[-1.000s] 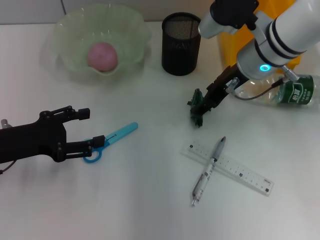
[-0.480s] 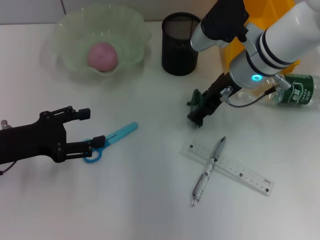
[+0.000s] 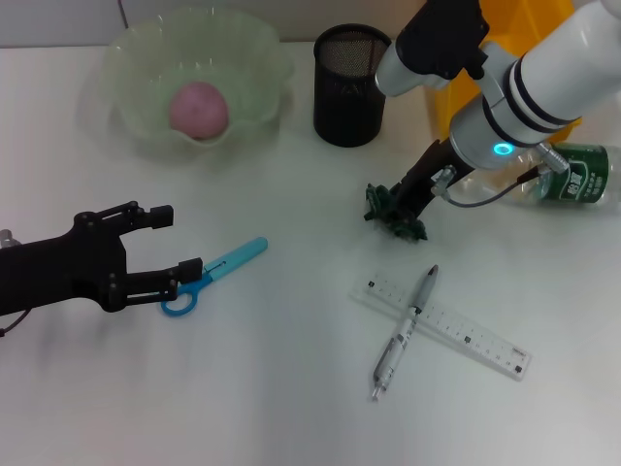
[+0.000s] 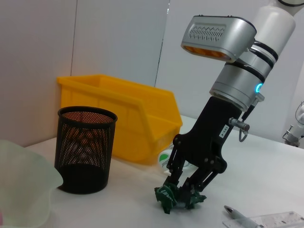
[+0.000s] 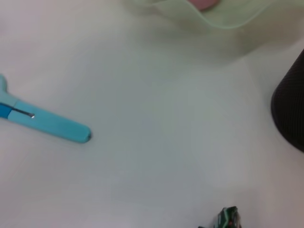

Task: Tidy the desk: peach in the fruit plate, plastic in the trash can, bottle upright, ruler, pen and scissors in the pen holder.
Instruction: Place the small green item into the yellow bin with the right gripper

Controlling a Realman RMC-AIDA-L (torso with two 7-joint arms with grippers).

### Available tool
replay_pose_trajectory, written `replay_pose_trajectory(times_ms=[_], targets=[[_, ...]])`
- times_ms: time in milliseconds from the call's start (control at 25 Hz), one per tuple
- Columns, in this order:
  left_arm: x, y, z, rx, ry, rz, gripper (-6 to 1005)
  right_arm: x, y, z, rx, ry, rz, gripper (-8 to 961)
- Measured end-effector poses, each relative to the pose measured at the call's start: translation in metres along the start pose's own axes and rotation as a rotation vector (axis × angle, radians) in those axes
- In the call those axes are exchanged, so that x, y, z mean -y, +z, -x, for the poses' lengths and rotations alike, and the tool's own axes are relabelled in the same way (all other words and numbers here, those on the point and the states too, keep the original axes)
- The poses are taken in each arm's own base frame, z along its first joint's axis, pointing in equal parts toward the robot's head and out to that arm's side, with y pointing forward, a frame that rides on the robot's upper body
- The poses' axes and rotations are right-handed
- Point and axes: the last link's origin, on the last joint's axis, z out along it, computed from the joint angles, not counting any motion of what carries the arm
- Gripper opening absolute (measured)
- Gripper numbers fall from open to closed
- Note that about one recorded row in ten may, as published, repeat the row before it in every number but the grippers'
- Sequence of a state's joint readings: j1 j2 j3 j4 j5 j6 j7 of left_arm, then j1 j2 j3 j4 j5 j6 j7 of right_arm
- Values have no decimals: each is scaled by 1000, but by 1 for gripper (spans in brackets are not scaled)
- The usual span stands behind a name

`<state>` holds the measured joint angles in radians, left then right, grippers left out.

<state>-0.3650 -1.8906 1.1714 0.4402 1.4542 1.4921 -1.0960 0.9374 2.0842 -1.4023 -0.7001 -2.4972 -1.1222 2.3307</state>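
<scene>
We are on the plastic step: our right gripper (image 3: 406,209) pinches the crumpled green plastic (image 3: 396,216) on the desk, at five o'clock from the pen holder (image 3: 350,84). Next we should lift it toward the yellow trash can (image 4: 124,118). Our left gripper (image 3: 170,245) waits spread beside the scissors (image 3: 214,273).

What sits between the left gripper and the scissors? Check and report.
Nothing visible. The left gripper is open right at the scissors, its lower finger reaching the blue handle ring, with only bare table around them.
</scene>
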Motion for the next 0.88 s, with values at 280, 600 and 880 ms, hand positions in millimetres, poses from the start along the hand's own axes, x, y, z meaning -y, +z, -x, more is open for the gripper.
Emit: replay_pose_trajectory(times_ms=[280, 600, 880], targets=[[0, 0, 0, -1, 2, 0, 860, -3, -6, -1, -8, -4, 28, 326], [0, 0, 0, -1, 4, 0, 860, 5, -67, 3, 111, 42, 76, 55], [-1, 0, 1, -1, 4, -1, 860, 38, -145, -8, 316, 138, -65, 18]])
